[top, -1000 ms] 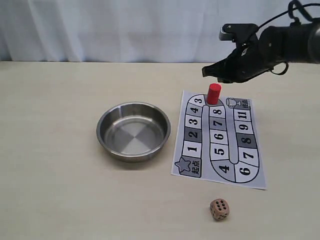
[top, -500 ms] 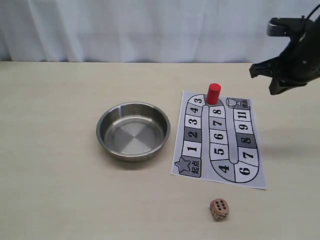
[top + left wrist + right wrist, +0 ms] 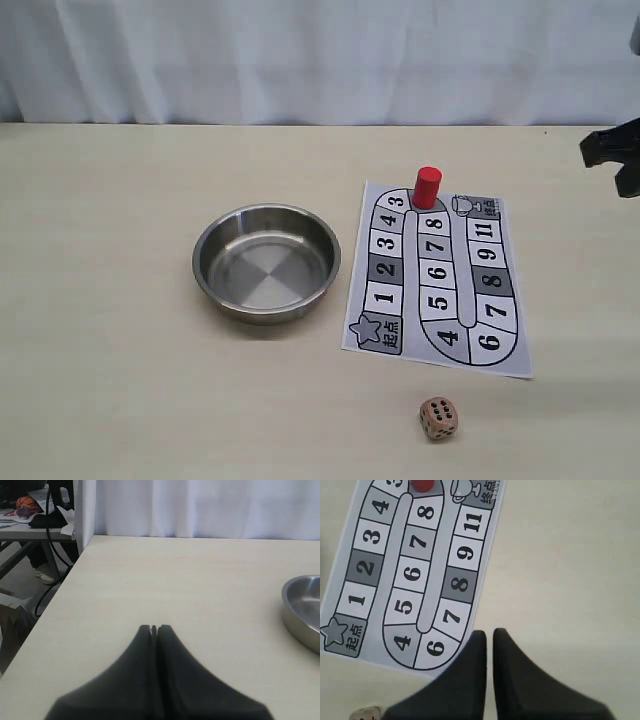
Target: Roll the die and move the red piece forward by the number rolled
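The red piece (image 3: 428,187) stands upright at the far end of the numbered board (image 3: 436,272), at the bend between squares 3 and 8; its lower edge shows in the right wrist view (image 3: 422,484). The die (image 3: 439,418) lies on the table in front of the board, several pips up, and one corner of it shows in the right wrist view (image 3: 365,713). My right gripper (image 3: 610,160) hangs at the far right edge, away from the board. Its fingers (image 3: 490,632) stand a narrow gap apart with nothing between. My left gripper (image 3: 154,628) is shut and empty.
A steel bowl (image 3: 205,250) sits left of the board, and its rim shows in the left wrist view (image 3: 302,607). A white curtain backs the table. Beyond the table's left edge are a desk and cables (image 3: 50,515).
My right gripper has pulled back from above the red piece to the far right edge of the exterior view. The red piece, die and bowl have stayed where they were.
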You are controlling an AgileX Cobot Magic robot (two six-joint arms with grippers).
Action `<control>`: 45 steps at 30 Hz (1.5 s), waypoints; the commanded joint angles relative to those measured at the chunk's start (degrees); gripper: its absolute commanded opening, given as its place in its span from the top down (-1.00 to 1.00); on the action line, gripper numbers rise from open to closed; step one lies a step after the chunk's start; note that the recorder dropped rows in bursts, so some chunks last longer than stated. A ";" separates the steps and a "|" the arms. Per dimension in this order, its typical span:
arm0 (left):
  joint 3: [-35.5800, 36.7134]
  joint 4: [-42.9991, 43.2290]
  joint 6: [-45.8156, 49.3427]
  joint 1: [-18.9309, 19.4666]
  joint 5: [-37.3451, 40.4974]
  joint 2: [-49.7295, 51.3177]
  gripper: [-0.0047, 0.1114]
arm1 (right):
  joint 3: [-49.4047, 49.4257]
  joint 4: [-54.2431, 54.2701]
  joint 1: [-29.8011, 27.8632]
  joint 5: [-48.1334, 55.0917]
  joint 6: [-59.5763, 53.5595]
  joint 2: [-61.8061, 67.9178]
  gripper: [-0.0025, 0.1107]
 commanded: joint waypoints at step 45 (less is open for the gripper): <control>0.11 -0.02 -0.32 -0.01 -0.70 -0.03 0.92 | 38.00 1.27 -0.18 -25.75 1.89 -77.50 0.89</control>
